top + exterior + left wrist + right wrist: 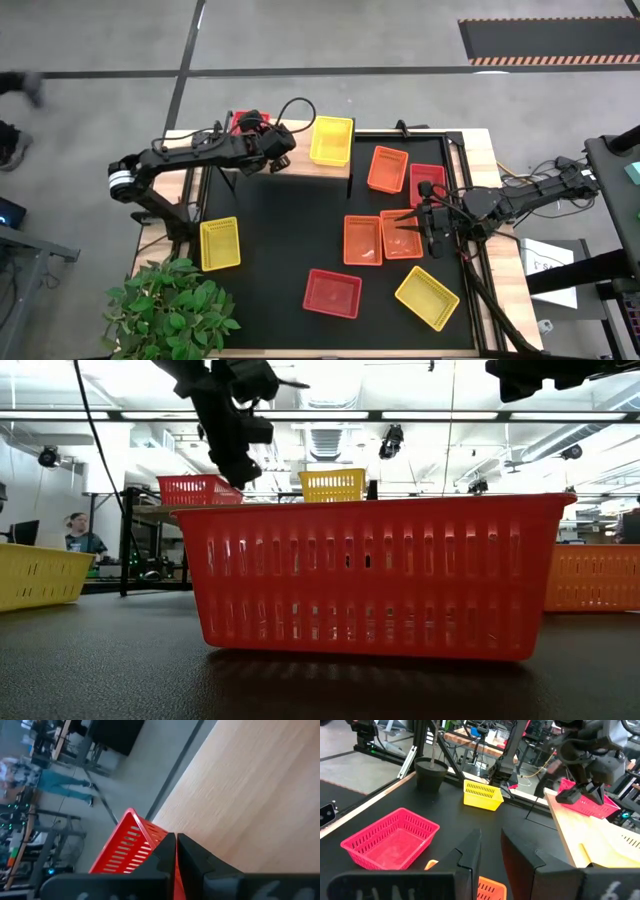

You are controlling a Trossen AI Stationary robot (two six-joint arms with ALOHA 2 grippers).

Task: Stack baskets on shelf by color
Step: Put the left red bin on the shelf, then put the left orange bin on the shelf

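Gripping a red basket [131, 845], the left claw [176, 851] reaches over the shelf [250, 790].

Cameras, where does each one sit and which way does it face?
High: overhead, straight down on mat, left arm and right arm.
Low: mat level, facing red basket; left arm overhead.
Left wrist: along shut left gripper clamping held basket on shelf.
Right wrist: past open right gripper, across mat toward shelf.
Shared: high and right wrist both show held basket.
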